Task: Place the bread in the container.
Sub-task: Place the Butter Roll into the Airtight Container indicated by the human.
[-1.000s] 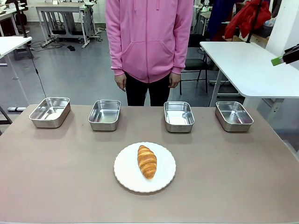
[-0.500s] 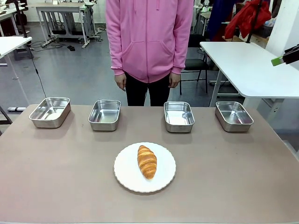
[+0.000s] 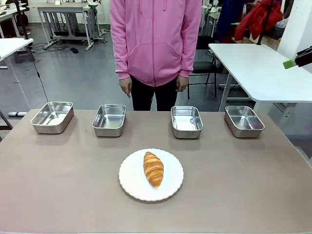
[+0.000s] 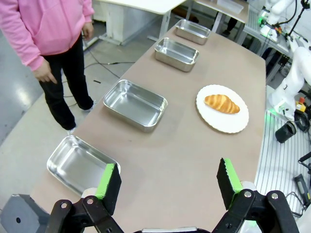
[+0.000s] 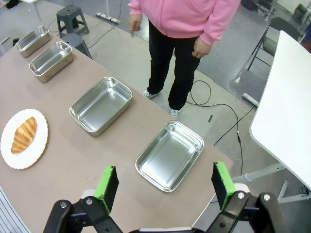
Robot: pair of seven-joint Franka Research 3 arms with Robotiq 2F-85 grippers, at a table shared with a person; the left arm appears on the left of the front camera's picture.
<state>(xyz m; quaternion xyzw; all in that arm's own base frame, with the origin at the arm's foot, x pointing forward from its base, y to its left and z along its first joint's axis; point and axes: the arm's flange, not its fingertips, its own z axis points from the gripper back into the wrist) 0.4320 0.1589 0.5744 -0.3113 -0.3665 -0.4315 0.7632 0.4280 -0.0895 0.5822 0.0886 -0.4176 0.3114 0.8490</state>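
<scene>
Bread (image 3: pixel 153 168) on plate (image 3: pixel 131 181); containers (image 3: pixel 186 133) bare; left gripper (image 4: pixel 167 182), right gripper (image 5: pixel 164 184) spread wide, empty.

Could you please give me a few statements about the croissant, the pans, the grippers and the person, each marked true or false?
1. The bread lies on the round white plate. True.
2. All four steel pans are empty. True.
3. The left gripper is shut on the bread. False: its fingers are open and hold nothing.
4. The person holds one of the pans. False: both hands are empty, and the pans stand on the table.
5. The right gripper is open. True.
</scene>
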